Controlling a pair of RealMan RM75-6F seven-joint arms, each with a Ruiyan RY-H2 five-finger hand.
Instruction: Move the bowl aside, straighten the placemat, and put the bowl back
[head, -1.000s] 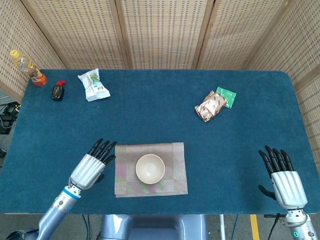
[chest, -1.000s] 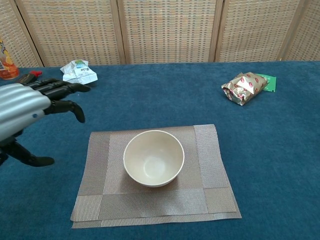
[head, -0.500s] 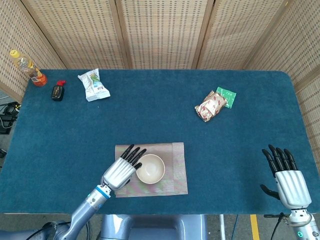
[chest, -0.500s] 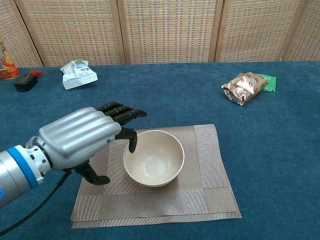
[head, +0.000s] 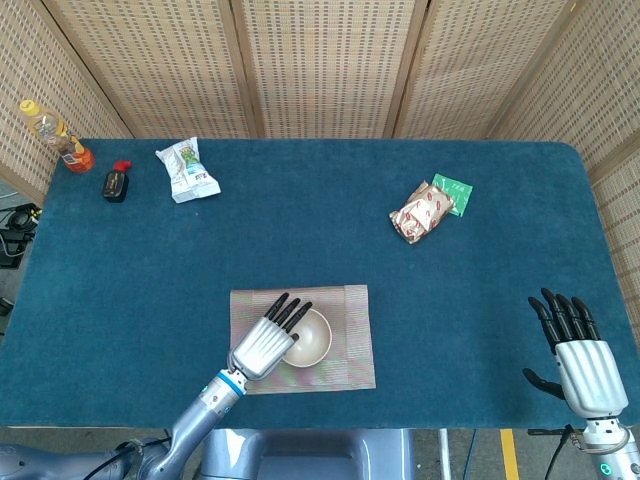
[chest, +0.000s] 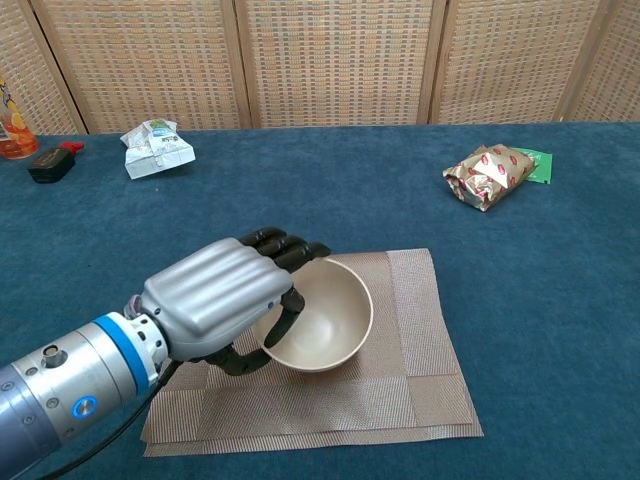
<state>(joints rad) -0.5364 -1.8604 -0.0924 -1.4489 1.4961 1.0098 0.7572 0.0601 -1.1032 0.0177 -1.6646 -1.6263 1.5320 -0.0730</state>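
A cream bowl (head: 316, 341) (chest: 335, 322) sits on a striped brown placemat (head: 357, 345) (chest: 425, 335) near the table's front edge, the mat lying slightly askew. My left hand (head: 266, 342) (chest: 215, 295) grips the bowl's left rim, fingers curled over the edge and thumb under the outside wall. The bowl sits upright on the mat in the chest view. My right hand (head: 583, 360) hovers at the front right corner of the table, fingers spread and holding nothing. It appears only in the head view.
A foil packet (head: 422, 211) (chest: 486, 175) and a green tea sachet (head: 455, 187) (chest: 537, 165) lie at the back right. At the back left are a white snack bag (head: 186, 170) (chest: 156, 147), a small black item (head: 116, 184) (chest: 48, 165) and an orange bottle (head: 58, 135). A wicker screen stands behind.
My left hand swept right from beside the mat onto the bowl's left rim and closed on it; the bowl has slid slightly right. The right hand has barely shifted.
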